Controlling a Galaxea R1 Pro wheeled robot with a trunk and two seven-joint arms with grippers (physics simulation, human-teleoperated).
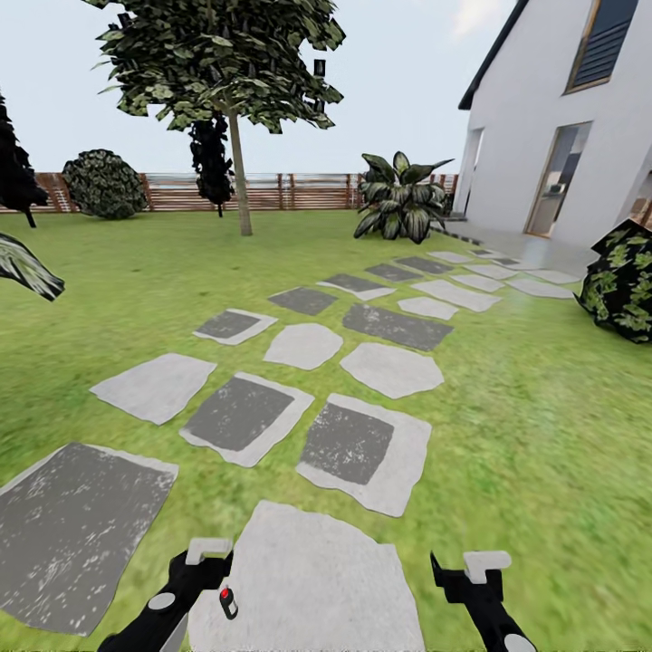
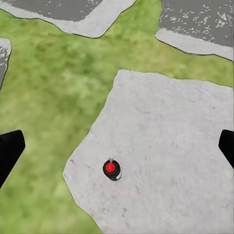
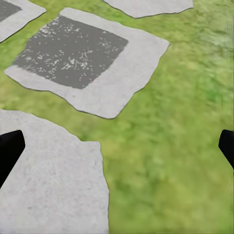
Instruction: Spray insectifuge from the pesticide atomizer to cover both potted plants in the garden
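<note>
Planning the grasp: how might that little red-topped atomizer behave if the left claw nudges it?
The pesticide atomizer stands upright, small and narrow on a flat stepping stone, so it probably tips easily. Round seen from above, it may roll afterwards. Likely light, given its size.

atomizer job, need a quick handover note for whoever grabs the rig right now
Left gripper: open, empty, poised above the pesticide atomizer.
Right gripper: open, empty, over the grass beside the same stone.
Atomizer: upright, untouched, on the pale stepping stone nearest the robot, toward its left side.
Done: robot is lined up at the bottle.
Left: lower the left gripper, grasp it, find both potted plants, spray them fully.
</note>
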